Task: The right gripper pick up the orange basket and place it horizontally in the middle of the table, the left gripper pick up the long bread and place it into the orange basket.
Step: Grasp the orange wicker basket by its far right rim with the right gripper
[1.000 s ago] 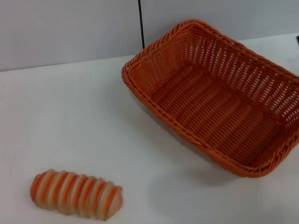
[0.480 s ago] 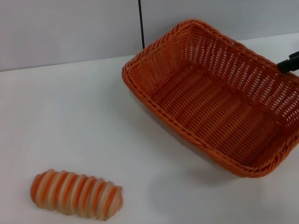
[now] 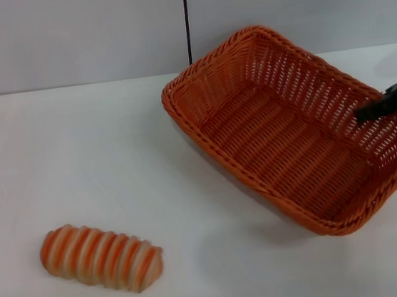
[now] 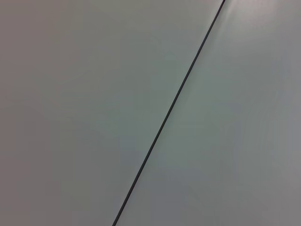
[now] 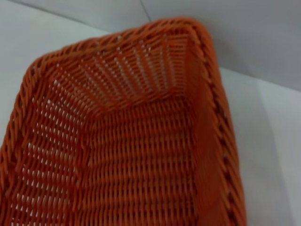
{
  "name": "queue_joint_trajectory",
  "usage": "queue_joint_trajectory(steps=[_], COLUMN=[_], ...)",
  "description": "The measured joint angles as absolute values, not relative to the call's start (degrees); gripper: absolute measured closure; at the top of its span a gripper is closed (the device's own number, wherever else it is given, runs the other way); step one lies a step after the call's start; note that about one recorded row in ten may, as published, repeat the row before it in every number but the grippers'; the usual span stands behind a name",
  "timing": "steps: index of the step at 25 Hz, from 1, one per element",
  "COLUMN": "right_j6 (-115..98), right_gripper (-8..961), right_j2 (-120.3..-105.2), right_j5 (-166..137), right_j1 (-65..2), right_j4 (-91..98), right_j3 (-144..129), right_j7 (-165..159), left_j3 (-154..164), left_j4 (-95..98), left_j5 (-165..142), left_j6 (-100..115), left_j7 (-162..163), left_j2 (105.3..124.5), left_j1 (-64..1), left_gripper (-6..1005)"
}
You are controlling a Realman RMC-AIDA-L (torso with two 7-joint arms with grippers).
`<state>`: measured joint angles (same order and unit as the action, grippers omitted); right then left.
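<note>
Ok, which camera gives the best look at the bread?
The head view: the bread lies whole on the table, far from the basket. The right wrist view shows only basket, table and wall, no bread. The left wrist view shows only grey wall.

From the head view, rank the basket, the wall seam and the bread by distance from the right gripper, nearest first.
1. Orange basket: the right gripper reaches over its right rim.
2. Wall seam: dark vertical line behind the basket's far-left corner.
3. Long bread: near-left on the table, clearly farthest.
</note>
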<state>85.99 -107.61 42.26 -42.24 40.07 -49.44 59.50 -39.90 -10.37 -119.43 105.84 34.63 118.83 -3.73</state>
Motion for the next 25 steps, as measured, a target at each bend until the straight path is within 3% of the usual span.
queue_joint_trajectory(steps=[4, 9, 14, 18, 25], right_j6=[85.7, 85.8, 86.0, 86.1, 88.9], right_gripper=[473, 480, 729, 801, 784], right_j2=[-108.65, -108.83, -108.89, -108.89, -109.38], right_j5=[41.7, 41.7, 41.7, 41.7, 46.4], right_j1=[-41.7, -41.4, -41.4, -41.4, -39.5], right_j4=[41.5, 42.1, 42.2, 42.4, 46.9], right_j3=[-49.9, -49.7, -49.6, -49.5, -44.6], right_j7=[60.1, 60.5, 60.5, 60.6, 63.1], left_j3=[-39.9, -39.9, -39.9, -39.9, -39.9], left_j4=[-10.4, -10.4, -10.4, -10.4, -10.4], left_j5=[-119.5, -119.6, -119.6, -119.6, -119.6], left_j6=[105.6, 105.4, 105.1, 105.1, 105.1], left_j7=[34.6, 34.6, 34.6, 34.6, 34.6], left_j2=[118.82, 118.82, 118.82, 118.82, 118.82], left_j1=[-3.7, -3.7, -3.5, -3.5, -3.4], left_gripper=[166, 166, 166, 166, 166])
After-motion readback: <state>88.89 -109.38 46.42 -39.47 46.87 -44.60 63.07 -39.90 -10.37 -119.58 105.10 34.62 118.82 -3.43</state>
